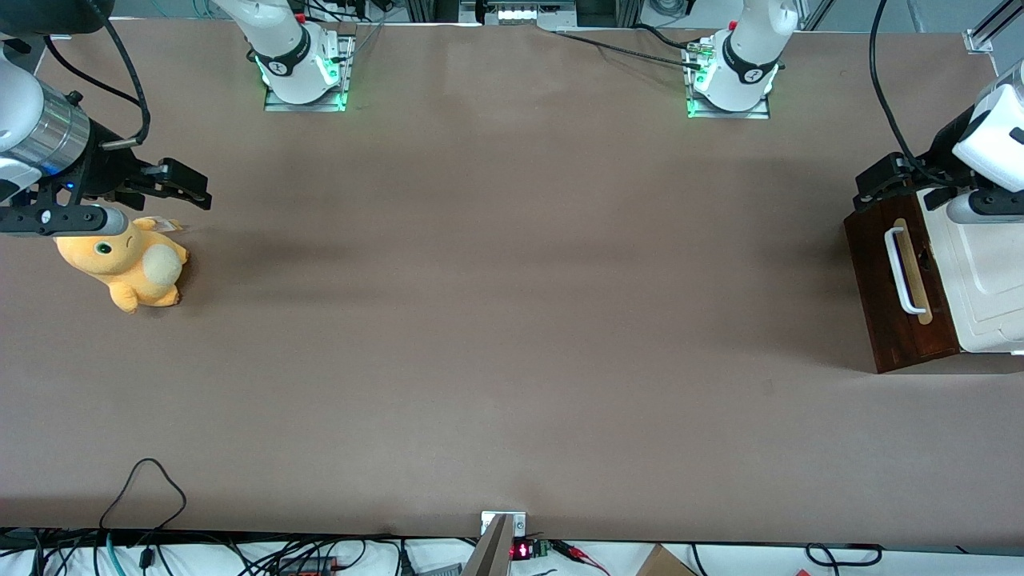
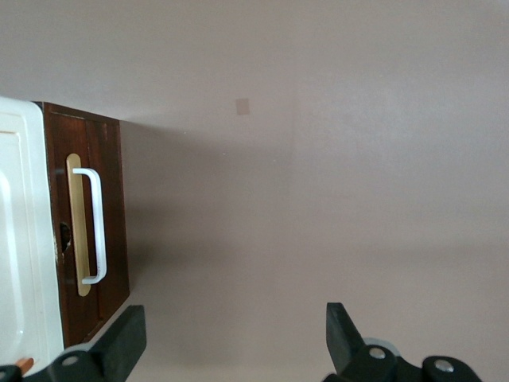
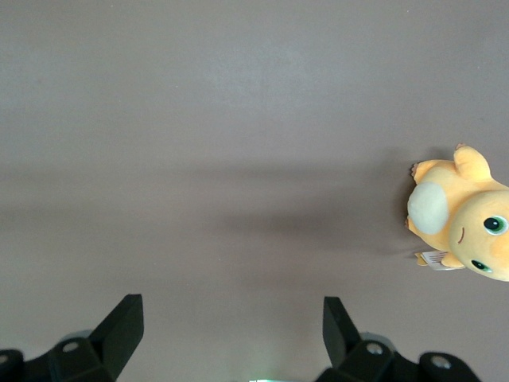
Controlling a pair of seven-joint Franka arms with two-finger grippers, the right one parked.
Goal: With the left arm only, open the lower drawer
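Note:
The lower drawer (image 1: 876,296) shows its dark brown front (image 2: 113,239) at the working arm's end of the table. A white bar handle (image 1: 902,272) runs along a pale wood strip on it. No inside wood shows. My left gripper (image 1: 870,186) hangs above the end of the drawer front that is farther from the front camera. In the left wrist view the gripper (image 2: 235,322) is open, its black fingers (image 2: 127,338) wide apart over bare table. The handle (image 2: 95,227) lies off to one side of the fingers, untouched.
A cream-white panel (image 1: 992,280) tops the cabinet above the drawer. A yellow plush toy (image 1: 128,264) lies toward the parked arm's end of the table. Brown table surface (image 1: 512,320) spreads in front of the drawer. Cables trail along the table edge nearest the front camera.

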